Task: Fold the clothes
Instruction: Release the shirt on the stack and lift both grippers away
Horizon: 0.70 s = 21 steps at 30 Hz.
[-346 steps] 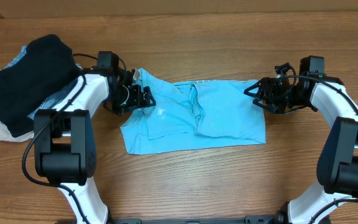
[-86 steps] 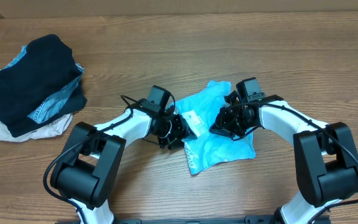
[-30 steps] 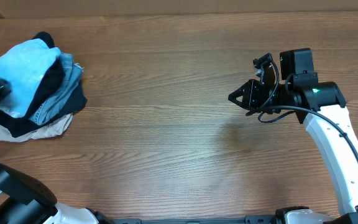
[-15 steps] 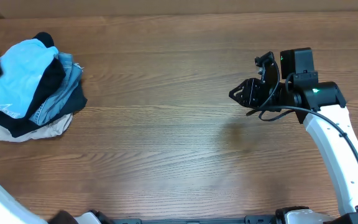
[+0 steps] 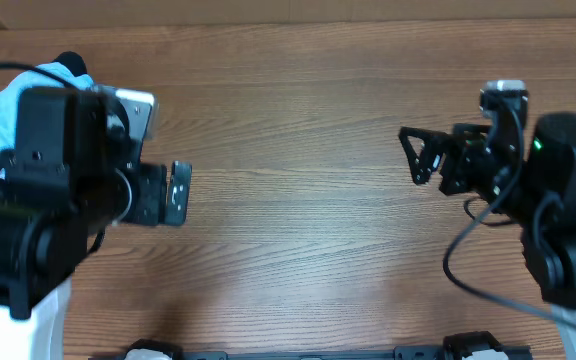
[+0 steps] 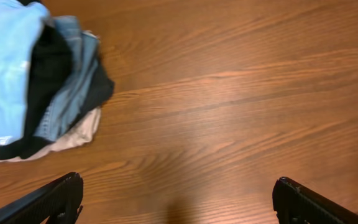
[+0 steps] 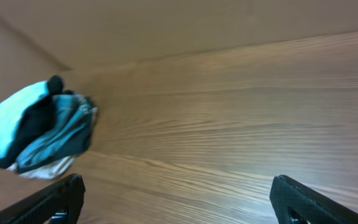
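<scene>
Light blue T-shirt point(image 6: 5, 68), bunched and lying on top of a heap of garments at the far left of the bench point(image 5: 288, 100). Directly beneath it lies a black garment point(image 6: 51, 68), then a denim-blue garment point(image 6: 73, 93), with a cream garment point(image 6: 73, 134) at the bottom touching the wood. In the overhead view the left arm point(image 5: 48, 200) sits high and close to the camera, so that its bulk covers most of the heap and only an upper edge of the shirt shows beside it. The left pincer point(image 6: 178, 200) points down and forward over bare wood, its two fingers spread wide to the lower corners of the left wrist view, with nothing between them. The shirt lies ahead of this pincer and to its left, well apart from both fingertips. The right arm point(image 5: 568, 200) is likewise high near the camera at the right side of the bench, its wrist turned toward the left. The right pincer point(image 7: 176, 196) is also spread wide and holds nothing. In its wrist view the heap, with the shirt uppermost, appears small at the far left, across a broad stretch of wood grain, well apart from the fingers. Neither pincer touches any garment.
</scene>
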Available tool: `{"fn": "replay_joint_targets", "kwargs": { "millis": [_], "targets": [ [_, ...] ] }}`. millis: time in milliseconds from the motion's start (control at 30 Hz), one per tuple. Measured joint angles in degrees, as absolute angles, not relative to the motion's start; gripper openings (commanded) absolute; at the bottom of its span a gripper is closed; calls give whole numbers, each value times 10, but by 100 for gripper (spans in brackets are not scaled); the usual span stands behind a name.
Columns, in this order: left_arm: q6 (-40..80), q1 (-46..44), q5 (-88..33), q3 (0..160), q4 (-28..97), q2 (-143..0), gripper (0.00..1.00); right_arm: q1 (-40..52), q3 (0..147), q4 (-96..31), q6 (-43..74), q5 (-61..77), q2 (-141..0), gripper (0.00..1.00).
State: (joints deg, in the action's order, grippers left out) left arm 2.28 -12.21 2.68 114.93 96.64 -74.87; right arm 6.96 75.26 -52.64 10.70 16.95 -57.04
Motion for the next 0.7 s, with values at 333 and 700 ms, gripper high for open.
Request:
{"fn": "replay_joint_targets", "kwargs": {
  "millis": [333, 700],
  "targets": [
    [63, -142, 67, 1090, 969, -688, 100, 70, 754, -629, 105, 88, -582, 100],
    [66, -142, 68, 1090, 969, -712, 100, 70, 754, -621, 105, 81, -680, 100]
  ]
}}
